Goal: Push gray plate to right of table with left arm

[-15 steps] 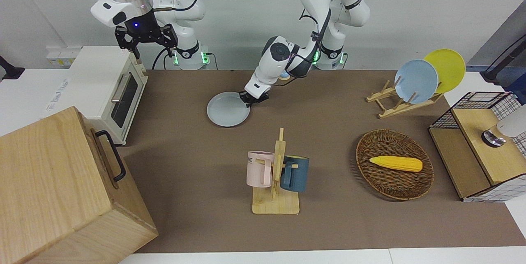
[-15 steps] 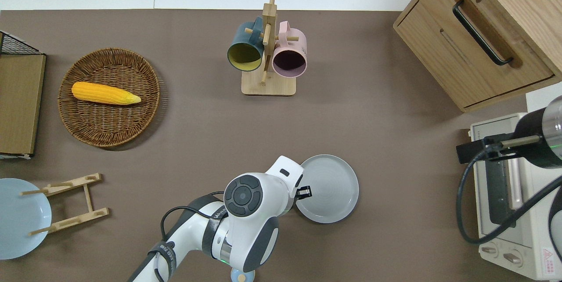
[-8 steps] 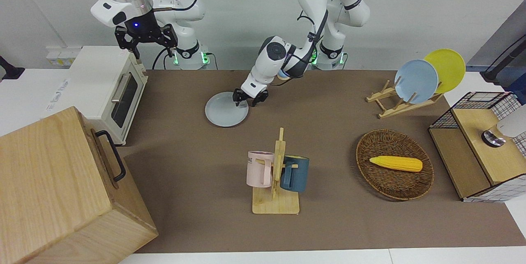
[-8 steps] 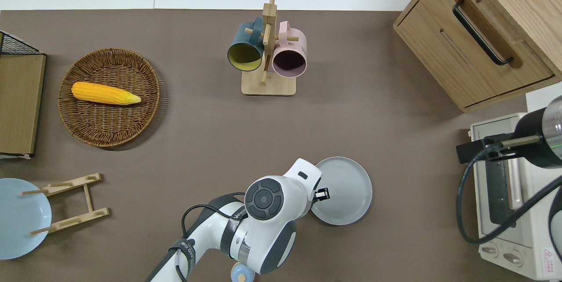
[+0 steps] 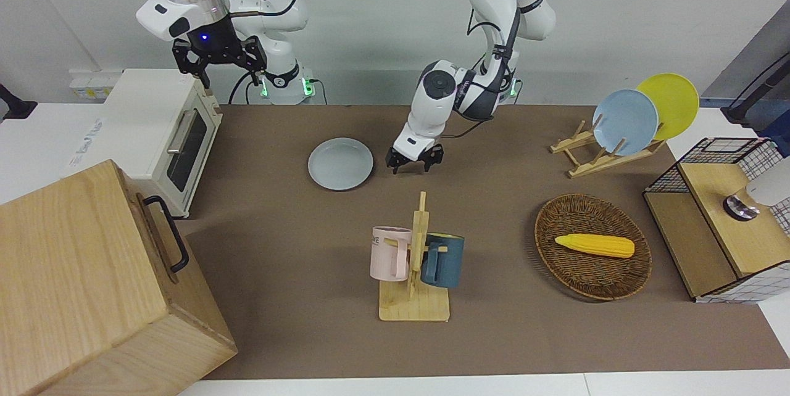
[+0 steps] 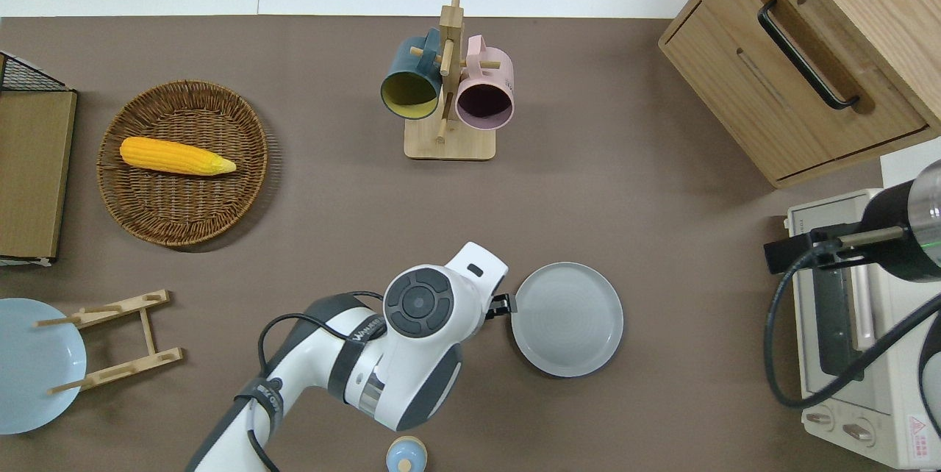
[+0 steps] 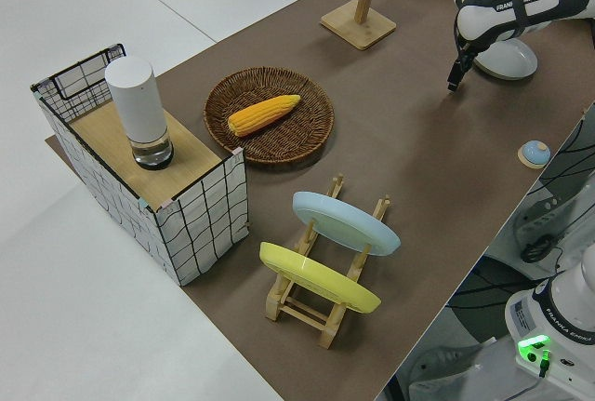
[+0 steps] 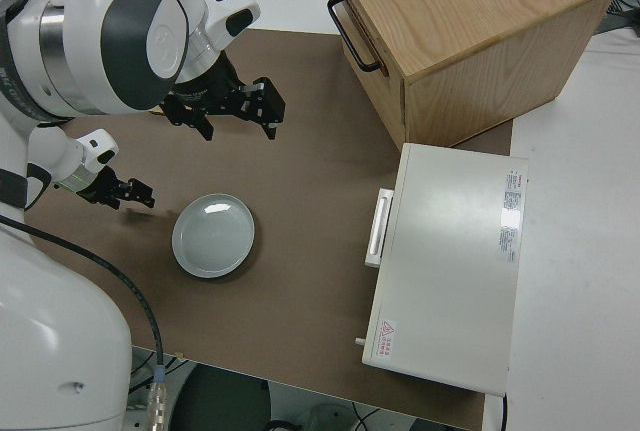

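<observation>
The gray plate (image 5: 340,163) lies flat on the brown table (image 5: 296,229), between the mug rack and the robots; it also shows in the overhead view (image 6: 567,318) and the right side view (image 8: 213,236). My left gripper (image 5: 414,166) is open and empty. It is low over the bare mat just off the plate's rim, on the side toward the left arm's end of the table (image 6: 501,304), and does not touch the plate. My right arm is parked, its gripper (image 5: 219,65) open and empty.
A mug rack (image 5: 415,260) with a pink and a dark blue mug stands farther from the robots than the plate. A toaster oven (image 5: 166,137) and a wooden cabinet (image 5: 92,285) stand at the right arm's end. A basket with corn (image 5: 592,246) and a plate rack (image 5: 623,121) stand toward the left arm's end.
My left gripper first slid the gray plate a little toward the right arm's end, then drew back off its rim toward the left arm's end. The plate now lies still.
</observation>
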Robot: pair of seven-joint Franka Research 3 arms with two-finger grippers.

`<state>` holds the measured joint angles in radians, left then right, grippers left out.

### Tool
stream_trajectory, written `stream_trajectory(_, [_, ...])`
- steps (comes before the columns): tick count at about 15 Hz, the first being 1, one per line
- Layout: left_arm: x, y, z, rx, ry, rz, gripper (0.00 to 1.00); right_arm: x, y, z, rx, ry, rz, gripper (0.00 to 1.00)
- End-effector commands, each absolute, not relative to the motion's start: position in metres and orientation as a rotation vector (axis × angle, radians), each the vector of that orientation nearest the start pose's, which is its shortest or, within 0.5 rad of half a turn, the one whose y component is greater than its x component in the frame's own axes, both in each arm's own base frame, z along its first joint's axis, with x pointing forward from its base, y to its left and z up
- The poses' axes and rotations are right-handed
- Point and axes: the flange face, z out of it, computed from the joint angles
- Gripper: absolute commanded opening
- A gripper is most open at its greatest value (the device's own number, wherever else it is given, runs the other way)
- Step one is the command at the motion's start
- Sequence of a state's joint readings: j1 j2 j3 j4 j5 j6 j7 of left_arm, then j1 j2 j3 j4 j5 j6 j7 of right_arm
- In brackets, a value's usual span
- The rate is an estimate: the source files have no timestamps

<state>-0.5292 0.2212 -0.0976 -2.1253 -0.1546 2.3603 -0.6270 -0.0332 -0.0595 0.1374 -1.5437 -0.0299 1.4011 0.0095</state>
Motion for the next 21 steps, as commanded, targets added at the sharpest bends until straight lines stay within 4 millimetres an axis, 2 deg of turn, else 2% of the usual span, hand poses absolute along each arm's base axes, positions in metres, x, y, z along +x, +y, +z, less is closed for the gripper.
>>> stream_trajectory(1, [0.48,-0.288,0.341,-3.211,-0.09,0.084,1.0,0.511,0.05,0.659,-3.19,-0.146,0.137,0.996])
stream_trajectory(3, [0.49,-0.252,0.37,-3.214,-0.058,0.079,1.0,0.511,0.05,0.659,-3.188,-0.147,0.137,0.996])
stream_trajectory(4, [0.494,-0.229,0.385,-3.212,-0.044,0.098,1.0,0.511,0.05,0.659,-3.188,-0.147,0.137,0.996])
stream_trajectory(5, [0.496,-0.196,0.408,-3.219,-0.01,0.122,1.0,0.511,0.05,0.659,-3.188,-0.147,0.137,0.996])
stream_trajectory(6, [0.496,-0.177,0.422,-3.227,0.002,0.135,1.0,0.511,0.05,0.659,-3.188,-0.147,0.137,0.996])
stream_trajectory(9, [0.491,-0.136,0.462,-3.211,0.01,0.107,1.0,0.511,0.05,0.659,-3.188,-0.147,0.137,0.996])
stream_trajectory(10, [0.487,-0.126,0.475,-3.189,0.024,0.09,1.0,0.511,0.05,0.659,-3.188,-0.147,0.137,0.996])
stream_trajectory(13, [0.48,-0.1,0.53,-3.207,-0.012,0.017,1.0,0.511,0.05,0.659,-3.188,-0.147,0.137,0.996])
stream_trajectory(16, [0.478,-0.094,0.584,-3.2,-0.017,0.05,1.0,0.511,0.05,0.659,-3.188,-0.147,0.137,0.996])
stream_trajectory(19, [0.471,-0.09,0.594,-3.165,-0.017,0.112,1.0,0.511,0.05,0.659,-3.188,-0.147,0.137,0.996])
stream_trajectory(21, [0.469,-0.088,0.613,-3.147,-0.014,0.092,1.0,0.511,0.05,0.659,-3.188,-0.147,0.137,0.996])
